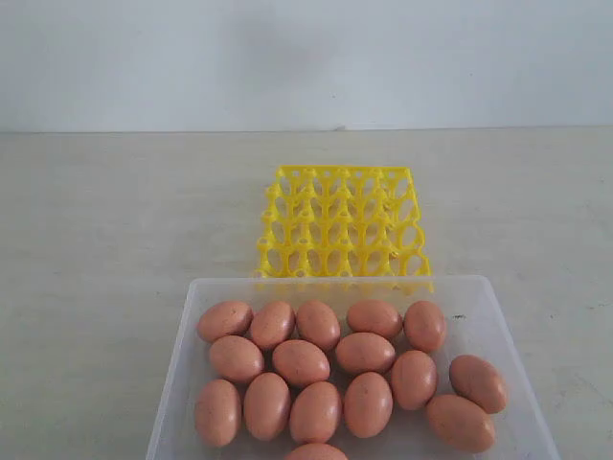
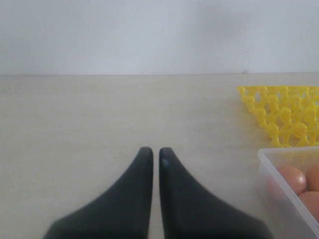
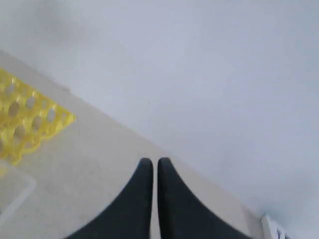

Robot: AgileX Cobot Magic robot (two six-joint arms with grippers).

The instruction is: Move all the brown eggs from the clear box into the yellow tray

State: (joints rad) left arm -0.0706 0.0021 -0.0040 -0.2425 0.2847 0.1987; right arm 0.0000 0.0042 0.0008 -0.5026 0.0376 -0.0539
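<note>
Several brown eggs [image 1: 301, 362] lie close together in the clear box [image 1: 484, 307] at the front of the table. Just behind it stands the yellow tray [image 1: 340, 222], and every cup I can see is bare. Neither gripper shows in the exterior view. My left gripper [image 2: 156, 150] is shut with nothing in it, over bare table off to the side of the clear box [image 2: 271, 175], whose corner holds brown eggs [image 2: 291, 178]; the yellow tray [image 2: 284, 117] is beyond. My right gripper [image 3: 155, 161] is shut and empty too, away from the yellow tray [image 3: 27, 119].
A pale beige table [image 1: 115, 240] runs back to a white wall [image 1: 306, 57]. A corner of the clear box [image 3: 15, 191] shows in the right wrist view. Something white with blue marks [image 3: 274, 230] sits at the table's edge there.
</note>
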